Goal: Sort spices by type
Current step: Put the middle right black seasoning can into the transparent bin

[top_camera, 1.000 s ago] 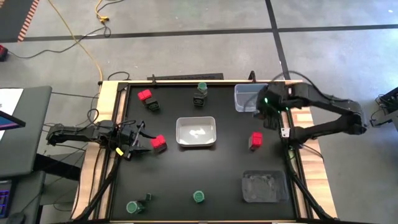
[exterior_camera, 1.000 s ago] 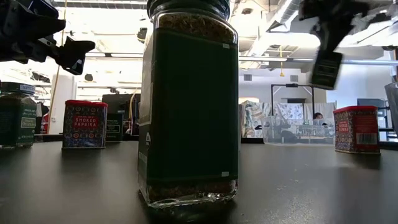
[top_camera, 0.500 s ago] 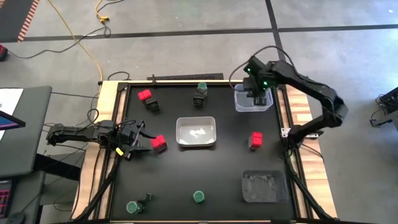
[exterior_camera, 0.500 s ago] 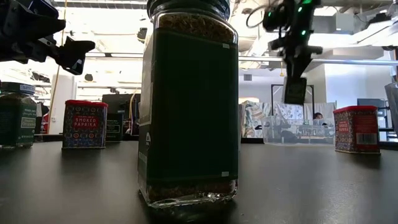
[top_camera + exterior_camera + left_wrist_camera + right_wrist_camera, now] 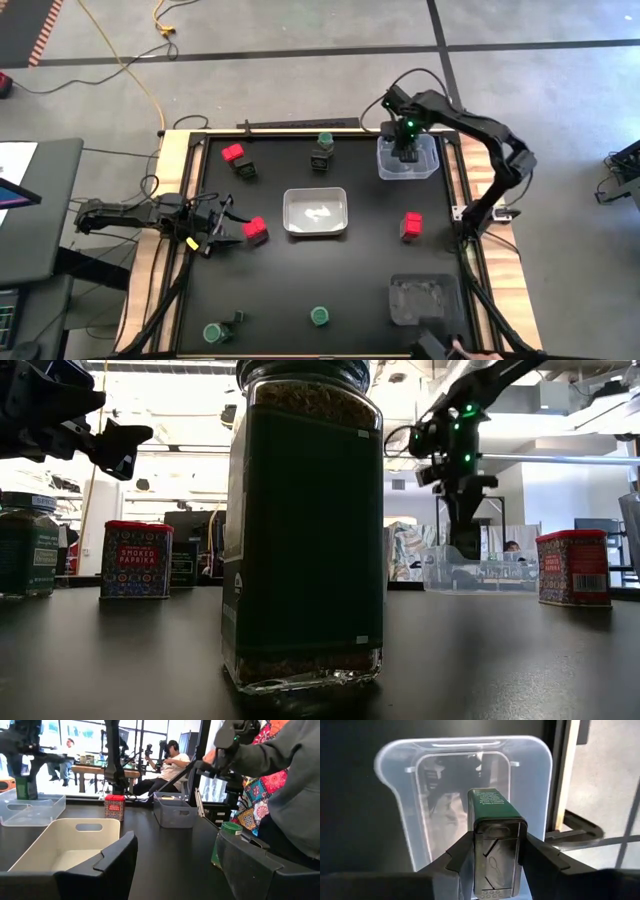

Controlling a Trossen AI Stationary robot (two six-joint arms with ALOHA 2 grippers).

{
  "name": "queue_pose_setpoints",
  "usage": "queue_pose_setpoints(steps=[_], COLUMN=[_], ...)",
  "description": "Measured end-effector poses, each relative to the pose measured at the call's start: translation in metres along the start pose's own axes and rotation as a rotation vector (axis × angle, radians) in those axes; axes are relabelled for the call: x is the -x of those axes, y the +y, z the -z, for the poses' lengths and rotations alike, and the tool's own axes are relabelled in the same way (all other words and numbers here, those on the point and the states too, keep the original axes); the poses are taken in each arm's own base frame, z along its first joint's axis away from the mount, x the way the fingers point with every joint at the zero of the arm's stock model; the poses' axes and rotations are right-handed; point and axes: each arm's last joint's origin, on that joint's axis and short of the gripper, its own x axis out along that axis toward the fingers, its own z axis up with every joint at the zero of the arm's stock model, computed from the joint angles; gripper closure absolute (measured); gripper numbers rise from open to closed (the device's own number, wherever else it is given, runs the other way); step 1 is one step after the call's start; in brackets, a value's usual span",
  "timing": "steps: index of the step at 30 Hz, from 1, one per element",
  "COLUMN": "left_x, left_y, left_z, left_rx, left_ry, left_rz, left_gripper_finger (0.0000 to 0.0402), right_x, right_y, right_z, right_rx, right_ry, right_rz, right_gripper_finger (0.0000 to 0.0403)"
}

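My right gripper (image 5: 492, 852) hangs over the clear tray (image 5: 385, 165) at the far right corner of the table (image 5: 270, 290), its fingers clamped on a green tin (image 5: 495, 827) held lengthwise, the tin's far end pointing down into the tray directly beneath. In the low view the same gripper (image 5: 465, 545) hangs just above the tray's rim.

My left gripper (image 5: 228, 232) waits raised at the table's left side, jaws about half apart with nothing between them. A red box (image 5: 255, 231) sits lower down, just ahead of its fingertips; they do not touch it. Farther ahead of that claw lies the white tray (image 5: 315, 212) at the table's centre, and beyond it a second red box (image 5: 411, 225), which stands below my right gripper's tray, well apart from it.

Another red box (image 5: 232, 153) and a dark tin (image 5: 245, 170) sit at the far left, and a green-lidded jar (image 5: 322, 150) stands to the left of my right claw. Near the front edge are two more green-lidded jars (image 5: 213, 332) (image 5: 319, 317) and a grey tray (image 5: 425, 300).
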Motion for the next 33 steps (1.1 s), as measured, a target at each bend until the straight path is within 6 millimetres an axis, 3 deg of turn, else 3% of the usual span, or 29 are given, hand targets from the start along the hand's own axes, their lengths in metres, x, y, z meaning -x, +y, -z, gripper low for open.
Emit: queue_pose_setpoints(steps=[19, 26, 33], left_x=[0.0, 0.0, 0.0], left_y=[0.0, 0.0, 0.0], left_z=[0.0, 0.0, 0.0], left_rx=[0.0, 0.0, 0.0], left_ry=[0.0, 0.0, 0.0], left_rz=[0.0, 0.0, 0.0], left_gripper_finger=[0.0143, 0.0143, 0.0143], right_x=[-0.04, -0.04, -0.04], right_y=[-0.011, -0.012, -0.012], right_z=[-0.012, -0.012, -0.012], right_rx=[0.016, 0.029, -0.006], right_ry=[-0.016, -0.022, -0.018], right_rz=[-0.081, -0.068, -0.07], right_gripper_finger=[0.0241, 0.0239, 0.0209])
